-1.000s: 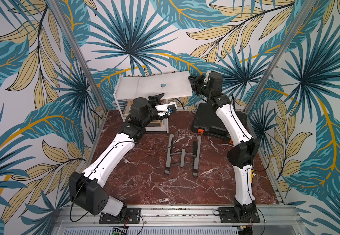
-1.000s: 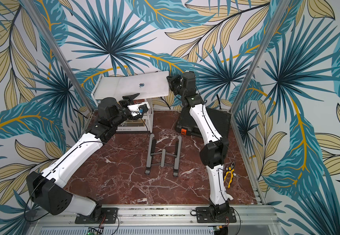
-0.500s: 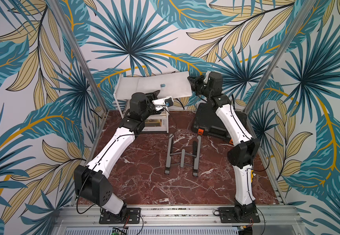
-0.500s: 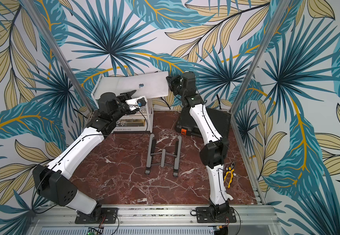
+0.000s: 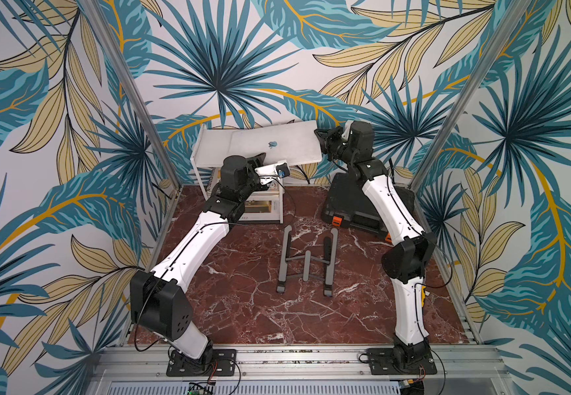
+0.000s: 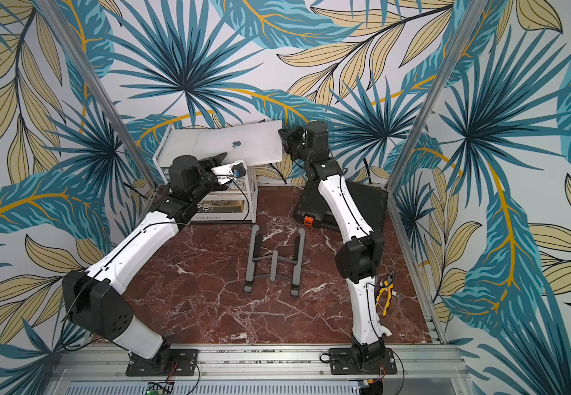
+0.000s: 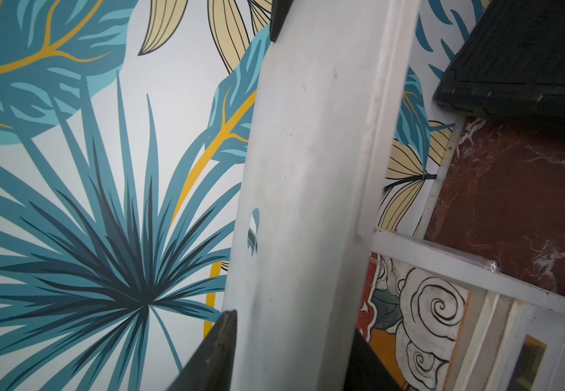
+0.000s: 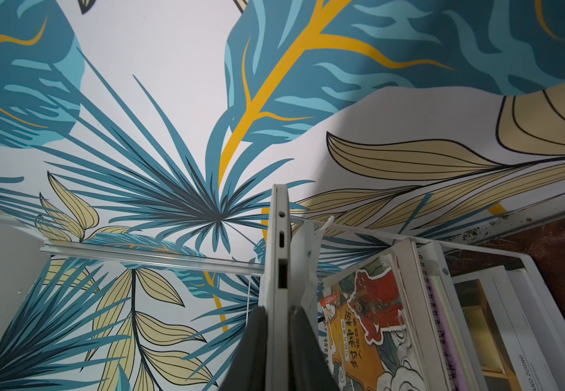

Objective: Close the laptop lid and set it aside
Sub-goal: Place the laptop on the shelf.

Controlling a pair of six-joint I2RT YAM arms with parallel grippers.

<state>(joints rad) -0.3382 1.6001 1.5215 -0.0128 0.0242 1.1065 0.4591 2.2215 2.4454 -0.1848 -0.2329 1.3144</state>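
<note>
The laptop (image 5: 277, 145) (image 6: 243, 136) is closed, its silver lid and dark apple logo facing up. Its left part lies on the white shelf rack (image 5: 208, 147) and its right end overhangs. My right gripper (image 5: 321, 142) (image 8: 278, 309) is shut on the laptop's (image 8: 279, 237) right edge, one finger on each face. My left gripper (image 5: 261, 158) (image 7: 294, 338) is at the front edge, below the logo. Its fingers (image 7: 220, 342) straddle the laptop (image 7: 308, 169), one against the lid, one underneath.
Books (image 8: 362, 321) fill the rack under the laptop. A grey H-shaped stand (image 5: 306, 261) lies flat mid-floor. A black case (image 5: 349, 201) leans at the back right. Yellow pliers (image 6: 385, 294) lie by the right arm's base. Patterned walls enclose three sides.
My left arm has swung back to the laptop's front edge, and its jaws have narrowed around it. The right gripper and the laptop have stayed put.
</note>
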